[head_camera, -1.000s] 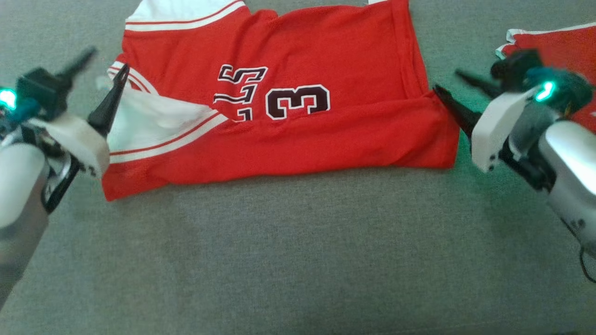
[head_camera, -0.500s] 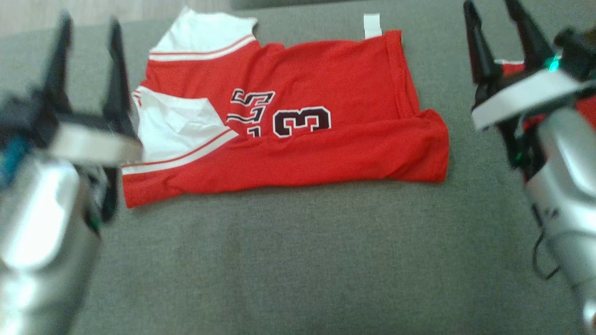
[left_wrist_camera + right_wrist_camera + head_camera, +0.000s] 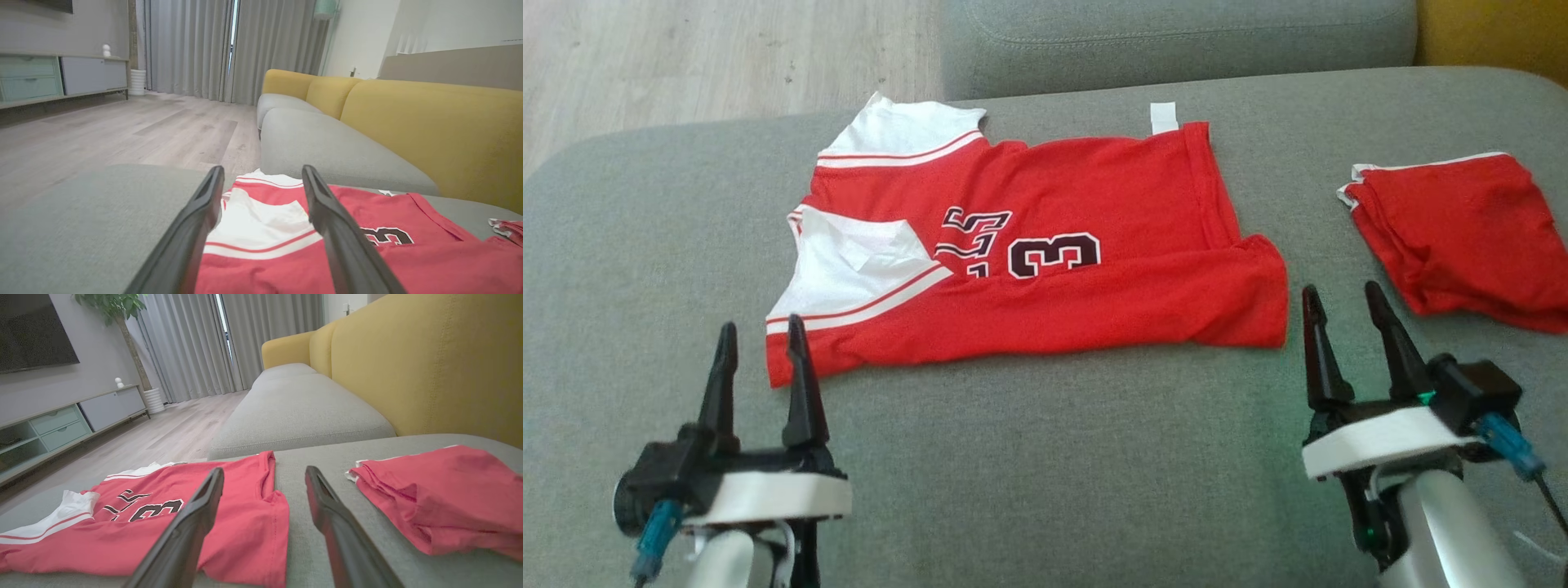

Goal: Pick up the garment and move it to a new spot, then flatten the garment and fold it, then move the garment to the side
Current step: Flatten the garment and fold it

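The red jersey [image 3: 1094, 302] is laid on the sofa [image 3: 1045, 474], length left-to-right, sleeves leftward, "3" legible. The left end effector [image 3: 760, 325] and right end effector [image 3: 1341, 288] are held open.

Grey sofa seat [image 3: 1045, 457], yellow backrest [image 3: 429, 367], red cloth bundle [image 3: 1462, 229] on the seat, pale wood floor [image 3: 686, 57], grey curtains [image 3: 192, 45]
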Tool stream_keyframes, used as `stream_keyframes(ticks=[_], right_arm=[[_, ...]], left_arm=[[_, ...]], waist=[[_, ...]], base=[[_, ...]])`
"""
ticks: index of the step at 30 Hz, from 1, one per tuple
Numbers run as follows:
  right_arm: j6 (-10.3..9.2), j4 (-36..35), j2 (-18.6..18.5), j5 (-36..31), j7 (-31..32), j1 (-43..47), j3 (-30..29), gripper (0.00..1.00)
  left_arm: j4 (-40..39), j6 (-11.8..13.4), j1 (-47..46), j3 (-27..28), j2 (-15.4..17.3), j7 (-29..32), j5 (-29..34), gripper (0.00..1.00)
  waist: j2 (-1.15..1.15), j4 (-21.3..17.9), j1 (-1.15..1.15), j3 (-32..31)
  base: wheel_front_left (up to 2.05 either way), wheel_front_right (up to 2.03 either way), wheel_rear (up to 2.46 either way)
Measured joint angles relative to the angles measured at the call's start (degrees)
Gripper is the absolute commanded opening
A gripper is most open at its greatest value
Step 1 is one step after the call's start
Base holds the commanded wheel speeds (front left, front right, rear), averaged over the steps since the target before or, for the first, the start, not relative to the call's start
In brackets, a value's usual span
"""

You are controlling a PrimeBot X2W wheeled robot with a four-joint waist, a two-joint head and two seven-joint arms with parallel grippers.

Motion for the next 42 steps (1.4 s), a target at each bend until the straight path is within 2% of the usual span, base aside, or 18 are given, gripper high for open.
stream_keyframes(ticks=[4, 9, 14, 17, 21, 24, 35, 36, 37, 42], right_arm=[[0.00, -1.8, 0.2, -0.2, 0.0, 0.4, -0.5, 1.00], [0.00, -2.4, 0.4, -0.2, 0.0, -0.3, 0.8, 1.00], [0.00, -3.6, 0.5, -0.1, 0.0, -2.2, 2.1, 1.00], [0.00, -3.8, 0.5, -0.1, 0.0, -2.9, 2.8, 1.00], [0.00, -3.9, 0.5, 0.0, 0.0, -3.3, 3.4, 1.00], [0.00, -3.9, 0.5, 0.0, 0.0, -4.0, 3.9, 1.00], [-0.01, -4.1, 0.5, 0.5, 0.0, -5.3, 4.4, 1.00], [0.00, -4.1, 0.5, 0.7, 0.0, -5.3, 4.4, 1.00], [0.00, -4.1, 0.5, 1.0, 0.0, -5.3, 4.5, 1.00], [0.00, -3.6, 0.5, 1.0, 0.0, -5.3, 4.5, 1.00]], left_arm=[[1.5, -1.7, 0.3, 2.7, -1.5, 0.0, 2.1, 1.00], [10.3, -3.0, -1.7, 3.1, -1.4, 0.0, 4.1, 1.00], [21.6, -2.2, -8.2, 3.3, -0.1, 3.6, 4.7, 1.00], [25.3, -1.8, -11.1, 3.4, 0.8, 5.2, 4.7, 1.00], [32.1, 0.7, -15.1, 4.9, 2.5, 6.6, 5.2, 1.00], [36.0, 0.5, -16.9, 5.1, 3.7, 7.0, 5.2, 1.00], [43.2, -5.4, -24.2, 2.9, 5.8, 12.4, 5.2, 1.00], [43.4, -5.5, -24.4, 2.9, 5.9, 12.8, 5.1, 0.43], [43.6, -5.8, -24.6, 2.9, 6.0, 12.9, 4.9, 0.00], [44.2, -5.2, -25.0, 2.8, 5.3, 10.8, 4.5, 0.00]], waist=[[0.00, -0.2, 0.01, 0.0], [0.00, -1.1, 0.02, 1.1], [0.00, -2.2, 0.02, 3.4], [0.00, -2.7, 0.02, 4.5], [0.00, -3.7, 0.03, 6.4], [0.00, -4.5, 0.03, 7.5], [0.00, -6.4, 0.01, 9.6], [0.00, -6.4, 0.01, 9.6], [0.00, -6.4, 0.01, 9.5], [0.00, -6.2, 0.02, 9.0]], base=[[0.00, 0.00, 0.00], [0.00, 0.00, 0.00], [0.00, 0.00, 0.00], [0.00, 0.00, 0.00], [0.00, 0.00, 0.00], [0.00, 0.00, 0.00], [0.00, 0.00, 0.00], [0.00, 0.00, 0.00], [0.00, 0.00, 0.00], [0.00, 0.00, 0.00]])
